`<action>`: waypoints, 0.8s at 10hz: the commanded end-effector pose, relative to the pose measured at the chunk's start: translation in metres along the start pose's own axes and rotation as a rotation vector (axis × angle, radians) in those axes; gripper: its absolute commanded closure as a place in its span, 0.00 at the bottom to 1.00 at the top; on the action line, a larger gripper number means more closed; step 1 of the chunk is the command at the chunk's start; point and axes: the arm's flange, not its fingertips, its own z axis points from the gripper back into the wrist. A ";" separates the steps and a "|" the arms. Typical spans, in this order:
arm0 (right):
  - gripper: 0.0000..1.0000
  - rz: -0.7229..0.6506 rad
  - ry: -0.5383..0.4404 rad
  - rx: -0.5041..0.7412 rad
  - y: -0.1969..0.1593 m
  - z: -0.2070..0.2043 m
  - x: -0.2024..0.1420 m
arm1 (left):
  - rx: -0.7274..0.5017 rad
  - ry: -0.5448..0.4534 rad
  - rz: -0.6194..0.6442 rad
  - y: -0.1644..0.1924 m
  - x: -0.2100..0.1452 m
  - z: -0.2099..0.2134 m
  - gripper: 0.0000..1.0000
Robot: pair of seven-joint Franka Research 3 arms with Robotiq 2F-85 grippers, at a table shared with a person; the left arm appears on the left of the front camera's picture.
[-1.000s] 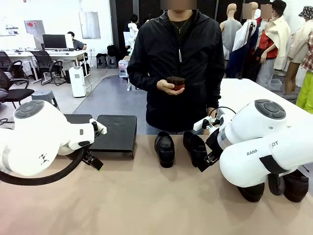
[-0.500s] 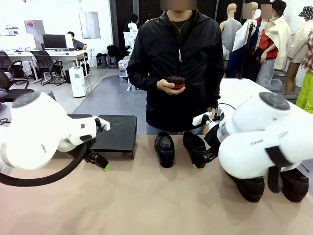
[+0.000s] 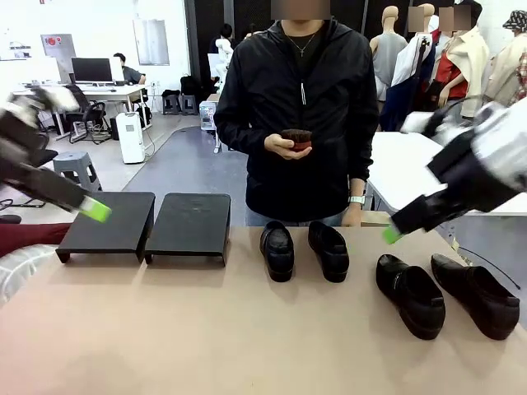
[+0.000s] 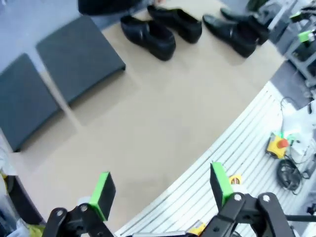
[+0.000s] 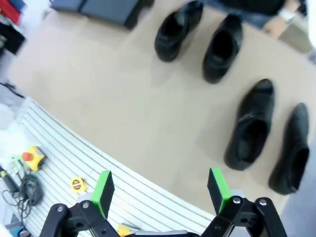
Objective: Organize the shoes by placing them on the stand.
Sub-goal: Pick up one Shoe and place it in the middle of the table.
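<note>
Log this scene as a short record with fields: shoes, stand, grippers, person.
shoes: four, black, all on the table; one pair mid-table, one pair at the robot's right
stand: two black platforms, bare, left of the shoes
left gripper: fingers open, above the table, holding nothing
right gripper: fingers open, above the table, holding nothing
person: at the far side, hand holding a small dark object

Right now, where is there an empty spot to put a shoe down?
The left stand and the right stand are bare on top. The tan table in front of them is open too, as far as the middle pair of shoes. The right side is crowded: the other pair lies there.
</note>
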 end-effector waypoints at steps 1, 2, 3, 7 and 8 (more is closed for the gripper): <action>0.00 -0.046 -0.102 -0.094 -0.008 0.007 -0.099 | 0.113 -0.076 -0.041 -0.001 -0.128 -0.005 0.00; 0.00 -0.129 -0.139 -0.134 -0.022 0.008 -0.107 | 0.143 -0.065 -0.005 0.008 -0.138 -0.010 0.00; 0.00 -0.012 -0.051 -0.031 0.001 0.034 -0.014 | 0.187 -0.037 0.047 0.017 -0.136 -0.021 0.00; 0.00 -0.012 -0.051 -0.031 0.001 0.034 -0.014 | 0.099 -0.067 -0.010 0.001 -0.034 0.065 0.00; 0.00 -0.012 -0.051 -0.031 0.001 0.034 -0.014 | 0.099 -0.067 -0.010 0.001 -0.034 0.065 0.00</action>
